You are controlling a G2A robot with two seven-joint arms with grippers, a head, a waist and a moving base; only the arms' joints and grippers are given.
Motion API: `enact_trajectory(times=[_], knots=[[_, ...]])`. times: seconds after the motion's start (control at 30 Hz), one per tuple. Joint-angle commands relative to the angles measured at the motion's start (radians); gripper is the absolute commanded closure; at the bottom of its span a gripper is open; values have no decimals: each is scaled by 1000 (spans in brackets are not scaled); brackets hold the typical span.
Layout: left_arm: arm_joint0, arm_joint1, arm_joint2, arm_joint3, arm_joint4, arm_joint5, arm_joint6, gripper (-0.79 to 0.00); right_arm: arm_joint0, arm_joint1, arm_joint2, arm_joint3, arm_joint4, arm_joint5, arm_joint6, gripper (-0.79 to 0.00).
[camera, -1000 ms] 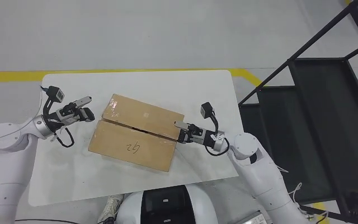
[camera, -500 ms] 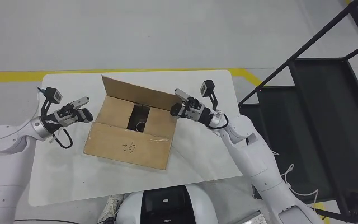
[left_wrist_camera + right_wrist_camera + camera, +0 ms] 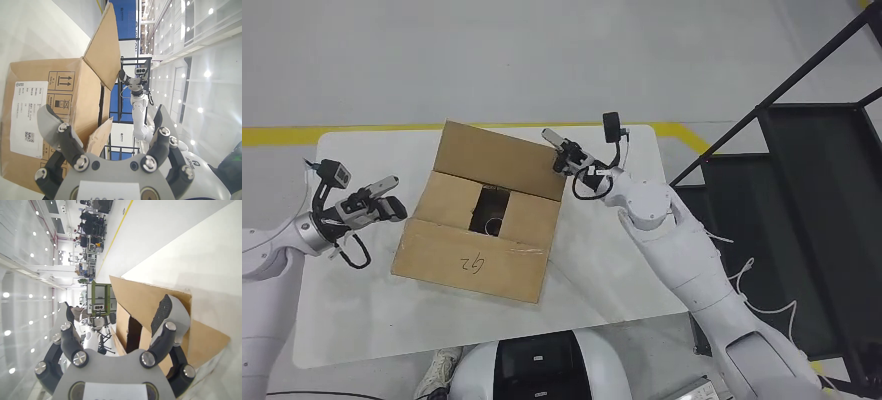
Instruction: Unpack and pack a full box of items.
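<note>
Top view: one box (image 3: pixel 532 225), plain brown corrugated cardboard, rectangular, standing on a smooth white table (image 3: pixel 352 320). Far flap (image 3: pixel 504 160) raised and tilted back. Near flap (image 3: pixel 472 262) lying flat, with a handwritten pen mark, perhaps "42". A dark gap shows between the inner flaps. My right gripper (image 3: pixel 560 143) sits at the raised flap's right corner, fingers spread, grasping nothing. My left gripper (image 3: pixel 385 197) hangs just beside the box's left end, apart from it, fingers released. That end carries a white paper label (image 3: pixel 28 115) and printed upright-arrow symbols.

A white table (image 3: pixel 372 310) bears one cardboard box (image 3: pixel 474 262).
</note>
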Motion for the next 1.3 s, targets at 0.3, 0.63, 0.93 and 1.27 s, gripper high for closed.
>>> enact_trajectory(times=[0.3,0.63,0.93,1.27], knots=[[24,3,-12,-32,8,4,6,-785,-41,15,6,-47,-174,30,49,-785],[39,5,-27,-52,-8,-14,18,-785,-52,17,18,-69,-151,-5,70,-785],[39,5,-27,-52,-8,-14,18,-785,-52,17,18,-69,-151,-5,70,-785],[55,4,-13,-89,46,9,68,-785,31,-9,-57,49,-95,27,126,-785]])
